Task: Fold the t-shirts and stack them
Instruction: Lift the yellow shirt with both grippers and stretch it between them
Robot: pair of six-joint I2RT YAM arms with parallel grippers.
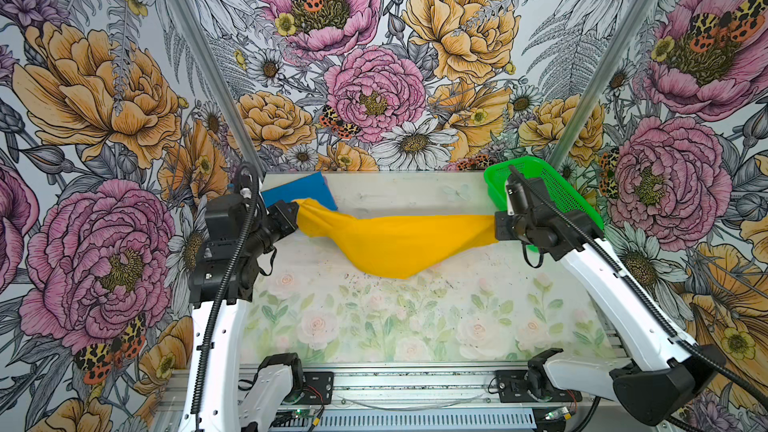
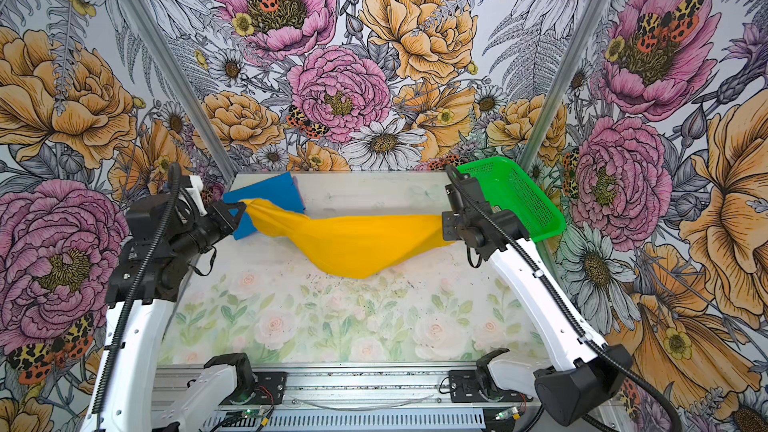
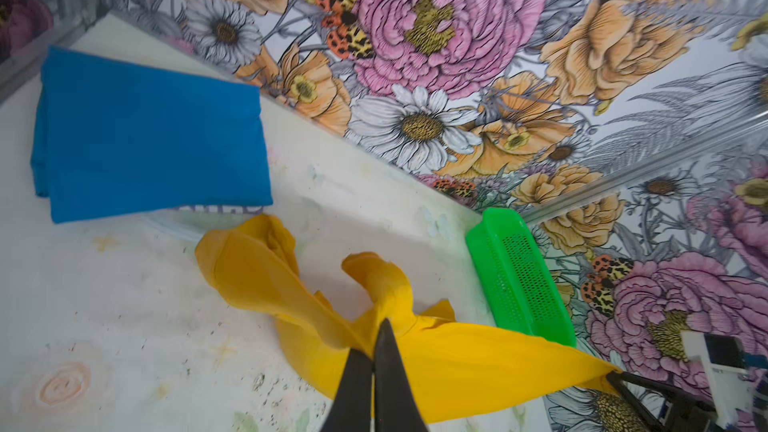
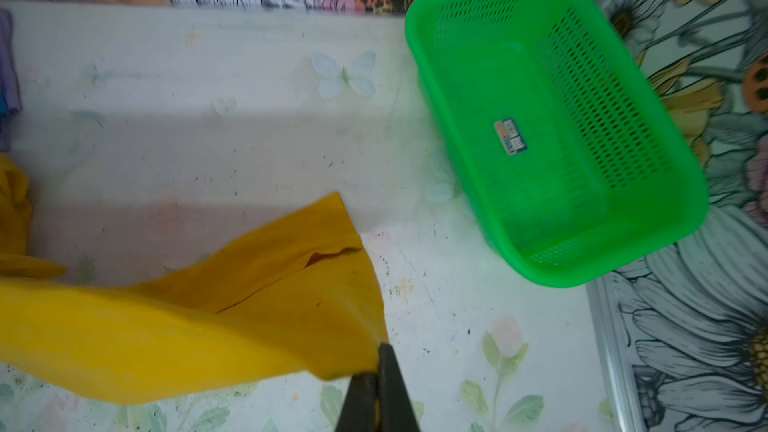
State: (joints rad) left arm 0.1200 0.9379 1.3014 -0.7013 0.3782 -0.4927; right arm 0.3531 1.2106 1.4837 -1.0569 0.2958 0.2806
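The mustard-yellow t-shirt (image 1: 395, 243) (image 2: 353, 243) hangs stretched between my two grippers above the table, sagging in the middle in both top views. My left gripper (image 1: 296, 209) (image 2: 243, 210) (image 3: 376, 338) is shut on the shirt's bunched left end (image 3: 457, 359). At the right end my right gripper (image 1: 496, 224) (image 2: 444, 224) (image 4: 380, 367) is shut on a corner of the yellow cloth (image 4: 208, 334). The bright blue t-shirt (image 1: 301, 195) (image 2: 266, 201) (image 3: 153, 139) lies folded flat at the table's back left, just behind the left gripper.
A bright green perforated basket (image 1: 548, 193) (image 2: 515, 197) (image 4: 561, 126) (image 3: 519, 276) stands empty at the back right, close behind the right arm. The table (image 1: 374, 326) carries a pale rose print. Flowered walls close in the back and both sides.
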